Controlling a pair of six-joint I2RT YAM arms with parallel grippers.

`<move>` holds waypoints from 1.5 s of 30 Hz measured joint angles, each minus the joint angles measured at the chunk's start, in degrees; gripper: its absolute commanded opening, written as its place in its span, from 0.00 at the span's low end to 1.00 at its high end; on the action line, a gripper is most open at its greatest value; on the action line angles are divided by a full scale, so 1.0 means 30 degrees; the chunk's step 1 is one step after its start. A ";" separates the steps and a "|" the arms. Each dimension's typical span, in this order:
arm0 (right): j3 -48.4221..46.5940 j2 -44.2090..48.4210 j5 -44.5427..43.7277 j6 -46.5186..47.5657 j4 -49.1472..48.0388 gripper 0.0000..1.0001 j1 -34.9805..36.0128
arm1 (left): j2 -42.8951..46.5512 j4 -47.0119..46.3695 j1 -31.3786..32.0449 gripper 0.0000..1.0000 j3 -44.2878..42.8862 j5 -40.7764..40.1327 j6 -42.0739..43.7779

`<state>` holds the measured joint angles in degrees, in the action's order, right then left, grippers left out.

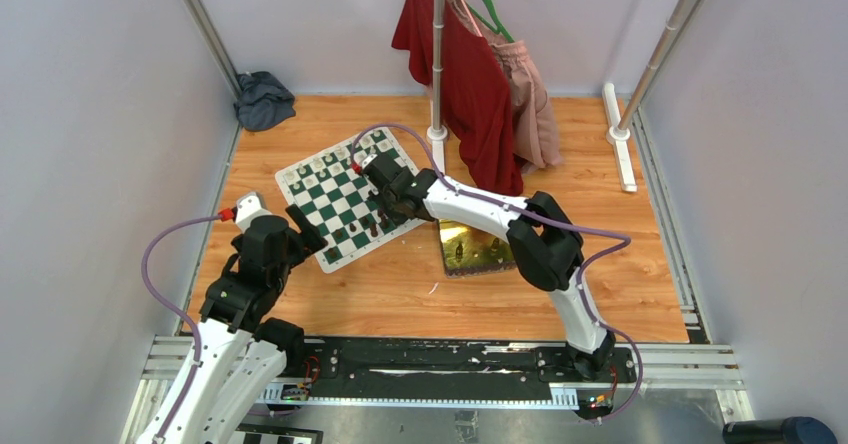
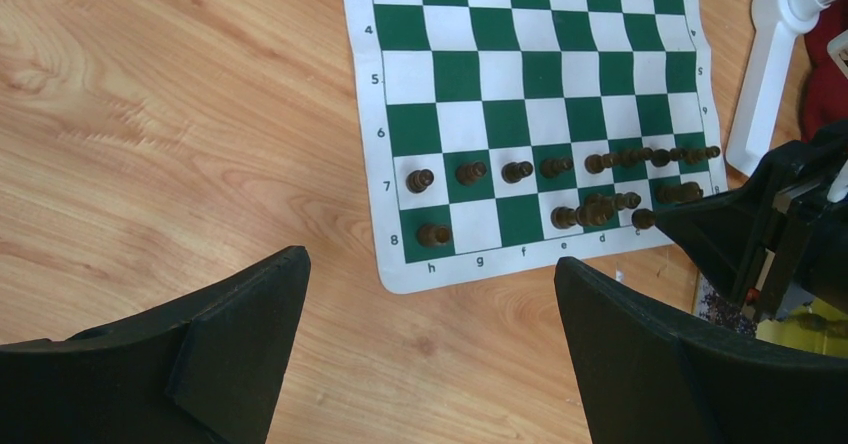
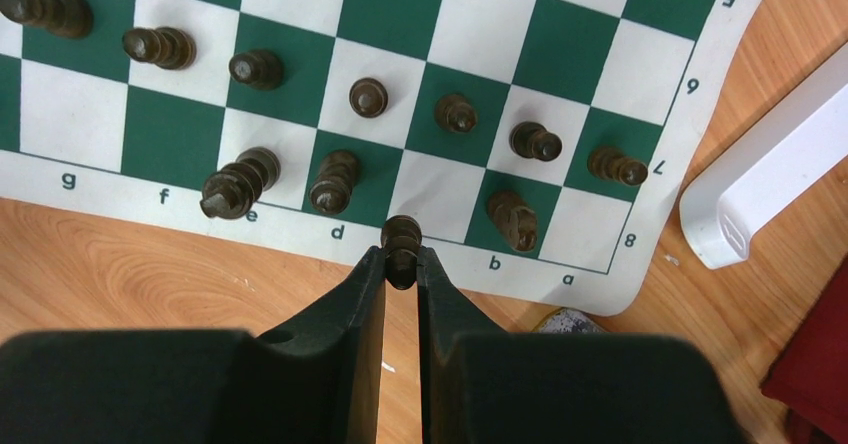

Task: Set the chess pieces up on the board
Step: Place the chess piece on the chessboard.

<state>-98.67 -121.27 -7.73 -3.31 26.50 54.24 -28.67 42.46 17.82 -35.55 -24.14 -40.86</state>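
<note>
The green-and-white board [image 1: 340,199] lies on the wooden table. Dark brown chess pieces [image 3: 368,97] fill row 7, and a few more stand in row 8. My right gripper [image 3: 401,259] is shut on one dark brown piece [image 3: 401,234], holding it at the board's near edge over the c column. Cream-white pieces [image 1: 330,164] line the far side of the board. My left gripper [image 2: 430,284] is open and holds nothing. It hangs over bare wood just off the board's h8 corner [image 2: 400,269]. The right gripper's fingers [image 2: 700,229] show in the left wrist view.
A shiny gold-green tin [image 1: 475,247] lies right of the board, under the right arm. A clothes rack pole with its white base [image 1: 437,134] carries red and pink garments [image 1: 480,94] behind the board. A dark cloth [image 1: 263,99] sits in the back left corner.
</note>
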 measured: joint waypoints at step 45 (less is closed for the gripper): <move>-0.0699 -0.1100 -0.0066 0.0138 -0.0393 0.06 -0.0546 | -0.0153 -0.0277 0.0000 1.00 0.0270 0.0182 0.0146</move>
<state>-100.77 -124.57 -7.92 -2.90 25.32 52.60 -29.12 41.63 17.82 -34.74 -23.59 -40.42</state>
